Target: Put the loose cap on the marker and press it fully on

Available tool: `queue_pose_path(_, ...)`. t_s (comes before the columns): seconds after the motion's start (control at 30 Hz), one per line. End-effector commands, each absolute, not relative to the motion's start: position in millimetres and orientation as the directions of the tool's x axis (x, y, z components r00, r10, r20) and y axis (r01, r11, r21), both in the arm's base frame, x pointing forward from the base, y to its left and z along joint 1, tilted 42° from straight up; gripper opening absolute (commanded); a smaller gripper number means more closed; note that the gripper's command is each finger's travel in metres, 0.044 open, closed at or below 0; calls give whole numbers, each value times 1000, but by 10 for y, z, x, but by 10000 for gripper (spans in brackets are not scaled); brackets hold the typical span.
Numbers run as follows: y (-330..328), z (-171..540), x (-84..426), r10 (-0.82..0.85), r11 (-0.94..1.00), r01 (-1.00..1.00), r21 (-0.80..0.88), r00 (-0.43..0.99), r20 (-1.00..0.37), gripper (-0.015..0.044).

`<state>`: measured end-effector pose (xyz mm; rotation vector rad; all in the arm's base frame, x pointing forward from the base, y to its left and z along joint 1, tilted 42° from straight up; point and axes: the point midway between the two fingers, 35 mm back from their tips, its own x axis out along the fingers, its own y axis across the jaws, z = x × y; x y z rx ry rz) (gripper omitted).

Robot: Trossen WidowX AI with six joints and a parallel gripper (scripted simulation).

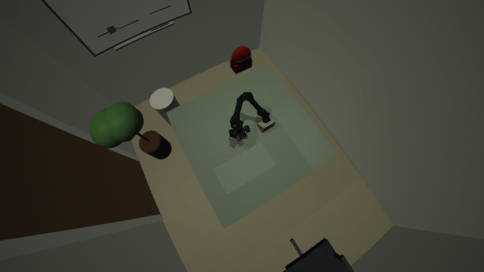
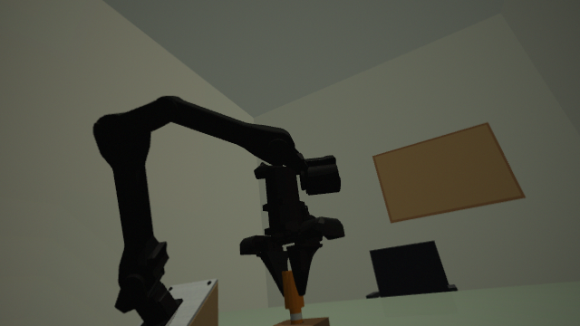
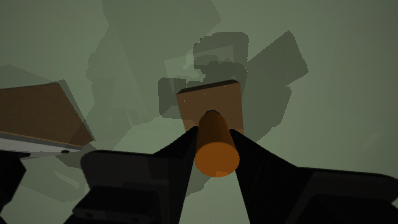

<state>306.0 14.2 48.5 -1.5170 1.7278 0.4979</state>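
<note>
The holder block (image 2: pixel 313 322) (image 3: pixel 212 102) is a small brown block below my gripper. The marker (image 2: pixel 295 317) stands upright in it; only a short lower part with a pale band shows in the exterior view. The orange cap (image 2: pixel 293 290) (image 3: pixel 217 158) sits over the marker's upper part, upright and in line with it, its lower edge close above the pale band. Whether it is fully on cannot be told. My gripper (image 2: pixel 293 294) (image 3: pixel 213 131) points straight down and is shut on the cap, one finger at each side. The top view shows the gripper (image 1: pixel 238 136) only very small.
The arm's base stands by a white-topped brown block (image 1: pixel 266 125) (image 2: pixel 206 296) (image 3: pixel 35 110). A green mat (image 1: pixel 204 151) lies under everything. A potted plant (image 1: pixel 160 147), a white-topped round object (image 1: pixel 162 98), a red object (image 1: pixel 241 57) and a dark screen (image 2: pixel 410 269) stand well away.
</note>
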Motion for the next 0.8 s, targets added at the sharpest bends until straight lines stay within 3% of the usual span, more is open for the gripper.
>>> queue_pose_path(0.0,142,487,3060,-657,215,-957,-193,4,-754,210)
queue_pose_path(0.3,142,487,3060,-657,215,-957,-193,4,-754,440)
queue_pose_path(0.73,638,1046,3051,-655,216,-958,-191,3,-755,440)
queue_pose_path(0.77,637,1045,3051,-655,228,-953,-201,3,-755,414)
